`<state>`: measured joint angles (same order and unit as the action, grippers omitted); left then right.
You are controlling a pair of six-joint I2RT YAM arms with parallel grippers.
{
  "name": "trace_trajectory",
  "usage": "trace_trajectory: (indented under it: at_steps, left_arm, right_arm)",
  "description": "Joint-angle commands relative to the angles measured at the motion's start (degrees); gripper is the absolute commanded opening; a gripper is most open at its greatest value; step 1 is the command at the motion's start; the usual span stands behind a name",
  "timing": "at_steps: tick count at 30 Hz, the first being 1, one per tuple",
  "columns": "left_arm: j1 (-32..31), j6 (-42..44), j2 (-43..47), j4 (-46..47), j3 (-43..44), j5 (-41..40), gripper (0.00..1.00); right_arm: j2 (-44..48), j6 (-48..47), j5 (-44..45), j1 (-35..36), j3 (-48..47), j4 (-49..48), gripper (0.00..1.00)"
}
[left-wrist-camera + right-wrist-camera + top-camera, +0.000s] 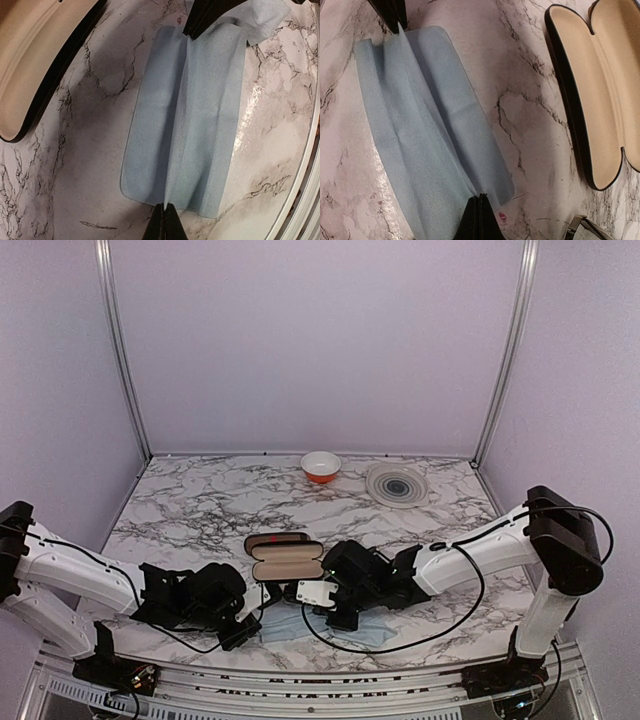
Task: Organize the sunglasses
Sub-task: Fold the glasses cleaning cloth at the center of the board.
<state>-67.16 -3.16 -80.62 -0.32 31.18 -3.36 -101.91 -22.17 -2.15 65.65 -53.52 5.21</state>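
A light blue cloth (300, 628) lies on the marble near the front edge, pinched into a ridge between both grippers. My left gripper (165, 207) is shut on one end of the cloth (200, 125). My right gripper (481, 197) is shut on the cloth's middle (420, 125). The sunglasses show only as a thin-framed corner at the bottom right of the right wrist view (582, 229). The glossy black case (287, 562) lies open, its beige lining up.
A brown case with a red stripe (275, 539) lies just behind the open case. An orange and white bowl (320, 466) and a grey ringed plate (397, 483) stand at the back. The table's metal front edge (305, 170) runs close to the cloth.
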Motion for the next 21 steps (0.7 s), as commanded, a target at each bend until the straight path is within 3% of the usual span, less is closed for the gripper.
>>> trace_trajectory:
  at_steps: [1, 9, 21]
  left_arm:
    - [0.44, 1.71, -1.61, 1.55, 1.55, -0.83, 0.00]
    - [0.53, 1.55, -2.51, 1.77, 1.64, -1.33, 0.00]
    - [0.62, 1.44, -3.76, 1.64, 2.44, -3.01, 0.11]
  right_arm:
    - [-0.94, -1.78, 0.22, 0.88, -2.56, -1.18, 0.00]
    - [-1.94, -1.65, 0.78, 0.93, -3.03, -1.26, 0.01]
    - [-2.46, -0.86, 3.15, 0.90, -3.36, -1.85, 0.30]
